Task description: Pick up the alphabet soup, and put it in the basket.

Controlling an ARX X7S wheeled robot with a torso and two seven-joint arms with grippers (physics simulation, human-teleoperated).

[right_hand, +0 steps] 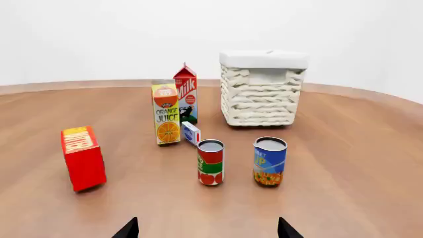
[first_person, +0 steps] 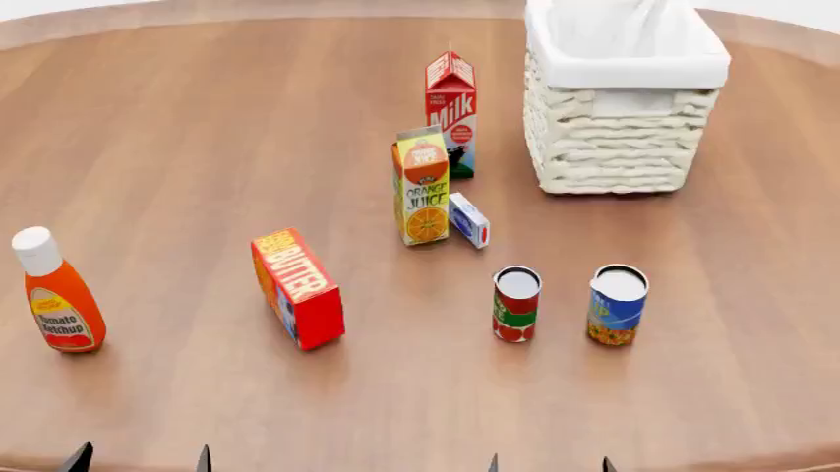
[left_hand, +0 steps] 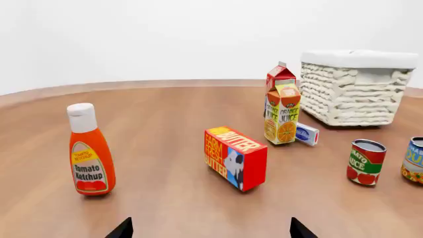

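Nothing done yet — soup can [first_person: 617,304] standing near basket [first_person: 625,147], untouched; both grippers' fingers spread, empty — grasp, lift, drop remain.

Two cans [first_person: 516,304] stand before the basket [first_person: 617,147]; cartons [first_person: 423,187] left of it.

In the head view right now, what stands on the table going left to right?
Ketchup bottle → butter box → orange juice carton → red and green can → blue alphabet soup can. The milk carton, the small blue-and-white box and the basket overlap these in left-right position, so I leave them out.
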